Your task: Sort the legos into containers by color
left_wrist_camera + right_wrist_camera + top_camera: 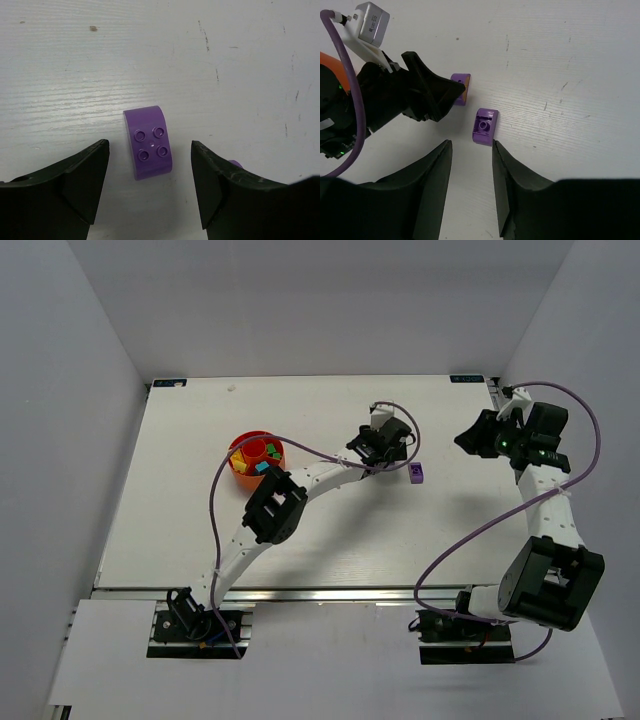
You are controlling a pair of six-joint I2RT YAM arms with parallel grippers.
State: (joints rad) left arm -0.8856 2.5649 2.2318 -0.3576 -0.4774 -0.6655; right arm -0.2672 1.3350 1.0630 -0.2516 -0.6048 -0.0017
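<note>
I begin to shut the left gripper [150, 156], jaws flanking the purple brick [149, 136] at lower centre, so closing should pinch its sides for transfer to the dish [236, 471].

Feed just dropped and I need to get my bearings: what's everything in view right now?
purple legos: two, purple, on the table right of the dish; one between the left gripper's fingers, the other just beyond the right gripper's fingertips
legos in dish: several, yellow, green, teal; too small to count
dish: one, orange with red insert, left of table centre
table: one, white
left gripper: open, straddling a lego
right gripper: open, nothing between its fingers
</note>
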